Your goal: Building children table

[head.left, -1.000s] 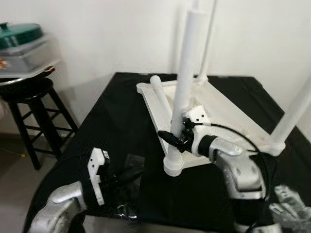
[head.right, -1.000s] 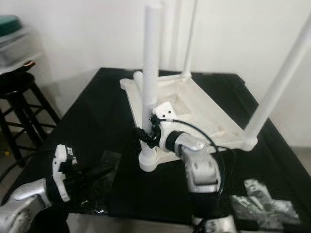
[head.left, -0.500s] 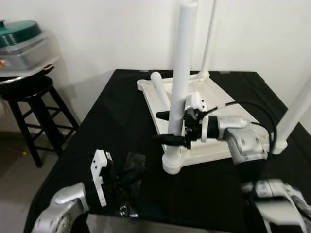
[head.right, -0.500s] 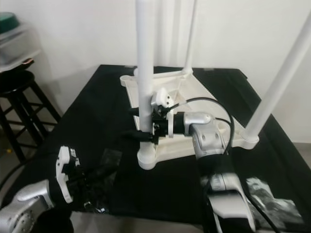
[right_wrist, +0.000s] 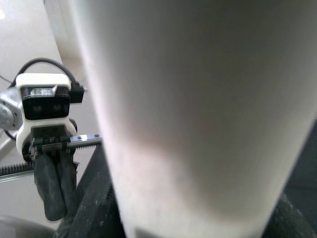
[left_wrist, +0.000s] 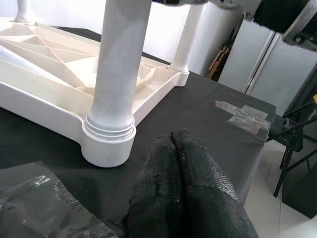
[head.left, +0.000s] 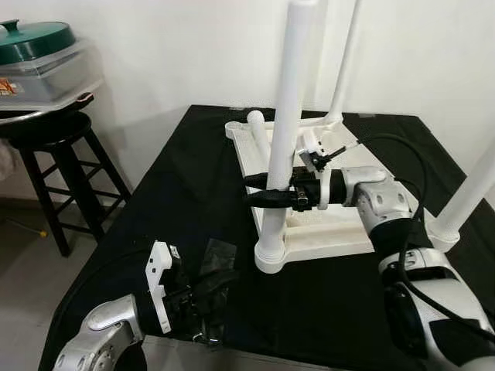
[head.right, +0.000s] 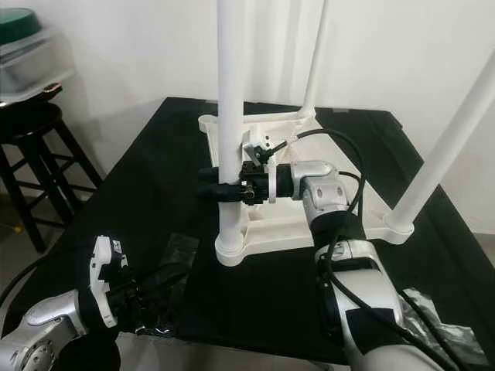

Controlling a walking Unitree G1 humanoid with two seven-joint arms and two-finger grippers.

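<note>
Upside down, the white plastic table has ribbed underside and round legs; the right gripper clasps its nearest leg.

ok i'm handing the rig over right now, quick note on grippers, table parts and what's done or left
Right gripper: shut on the near table leg, low on the post.
Left gripper: shut, holding nothing, low at the near edge beside a clear plastic wrapper.
Upside-down white tabletop lies on the black table.
Done: three legs stand in corner sockets.
Left: a loose leg lies across the far corner and needs fitting; the held leg's seating cannot be judged.
</note>
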